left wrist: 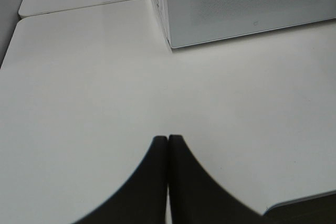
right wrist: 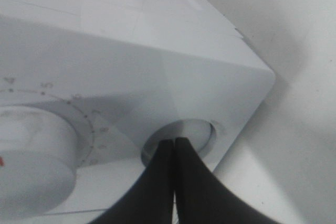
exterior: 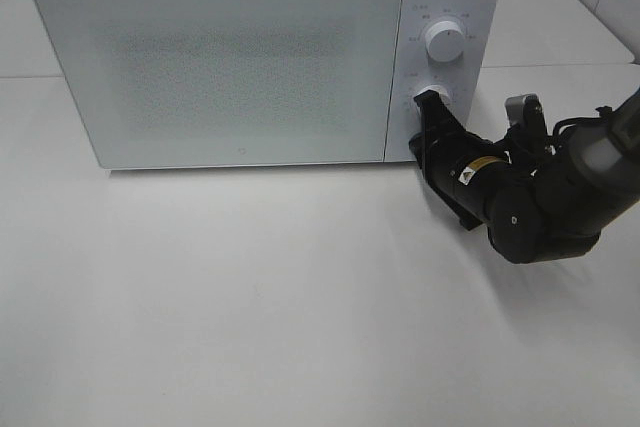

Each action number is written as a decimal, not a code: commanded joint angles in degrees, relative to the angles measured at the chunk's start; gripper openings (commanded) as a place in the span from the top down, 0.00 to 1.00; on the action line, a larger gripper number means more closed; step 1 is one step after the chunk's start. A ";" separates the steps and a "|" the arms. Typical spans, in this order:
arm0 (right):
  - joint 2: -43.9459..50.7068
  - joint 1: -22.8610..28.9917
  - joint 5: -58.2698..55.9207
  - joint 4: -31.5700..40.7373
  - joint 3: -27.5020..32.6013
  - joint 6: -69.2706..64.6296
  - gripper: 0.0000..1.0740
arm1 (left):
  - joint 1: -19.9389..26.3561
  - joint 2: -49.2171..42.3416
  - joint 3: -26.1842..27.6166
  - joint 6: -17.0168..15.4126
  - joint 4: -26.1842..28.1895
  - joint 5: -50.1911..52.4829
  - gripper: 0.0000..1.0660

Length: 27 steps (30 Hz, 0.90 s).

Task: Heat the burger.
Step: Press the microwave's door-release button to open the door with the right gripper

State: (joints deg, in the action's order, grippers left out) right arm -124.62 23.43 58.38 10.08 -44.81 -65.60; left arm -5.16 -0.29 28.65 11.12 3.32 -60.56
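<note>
The burger is not in view in any frame. The white microwave stands at the back of the table with its frosted door closed, so its inside is hidden. My right gripper is shut with nothing in it, and its tips are at the control panel by the lower dial. In the right wrist view its tips touch a round recessed button near the panel's corner, beside a large dial. My left gripper is shut and empty over bare table, well short of the microwave's corner. It does not show in the exterior view.
An upper dial sits above the lower one on the panel. The right arm's dark body reaches in over the table from the right to the microwave. The white table stretches in front, and its edge shows in the left wrist view.
</note>
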 commanded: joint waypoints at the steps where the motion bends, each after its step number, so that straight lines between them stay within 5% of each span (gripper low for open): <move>1: 1.09 -0.17 8.48 0.57 -2.64 -0.40 1.00 | 0.11 -1.15 -0.11 -0.34 -0.06 0.86 1.00; 27: 1.20 -0.17 6.13 0.17 -6.93 -0.40 1.00 | 0.11 -1.15 -0.11 -0.34 -0.06 0.86 1.00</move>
State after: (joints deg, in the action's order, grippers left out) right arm -124.68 23.43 53.80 11.92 -47.56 -65.83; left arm -5.16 -0.29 28.65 11.12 3.32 -60.56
